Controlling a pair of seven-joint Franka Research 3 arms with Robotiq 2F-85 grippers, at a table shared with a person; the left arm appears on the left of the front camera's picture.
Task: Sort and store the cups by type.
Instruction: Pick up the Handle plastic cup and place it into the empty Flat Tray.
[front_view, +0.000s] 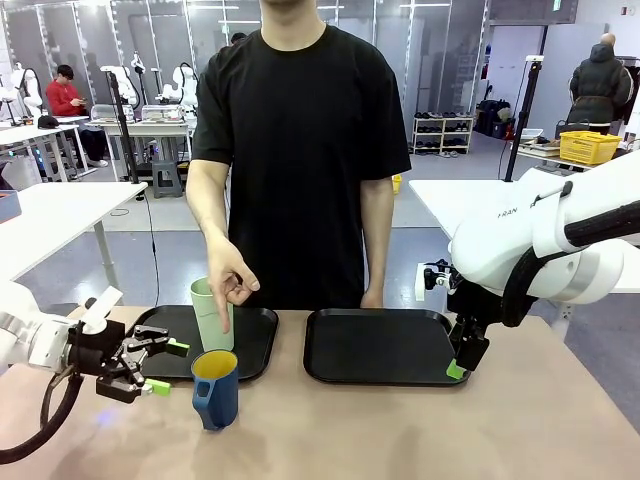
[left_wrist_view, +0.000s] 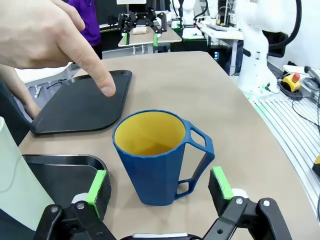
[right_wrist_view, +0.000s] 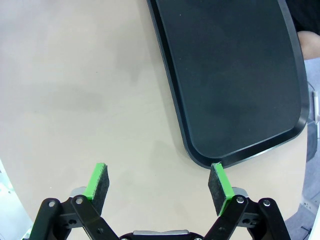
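Observation:
A dark blue mug (front_view: 216, 388) with a yellow inside stands on the table just in front of the left black tray (front_view: 260, 335). In the left wrist view the mug (left_wrist_view: 159, 157) sits upright, its handle to the right. My left gripper (front_view: 160, 367) is open beside the mug on its left, and its green pads (left_wrist_view: 98, 185) are still short of the mug, not touching it. A pale mint-green tumbler (front_view: 212, 314) stands on the left tray, with the person's hand (front_view: 230, 278) in front of it, pointing down. My right gripper (right_wrist_view: 159, 186) is open above the table by the right tray's (right_wrist_view: 235, 85) corner.
The right black tray (front_view: 378, 345) has nothing on it. The person stands at the far edge of the table, behind the trays. Bare tabletop stretches in front of both trays.

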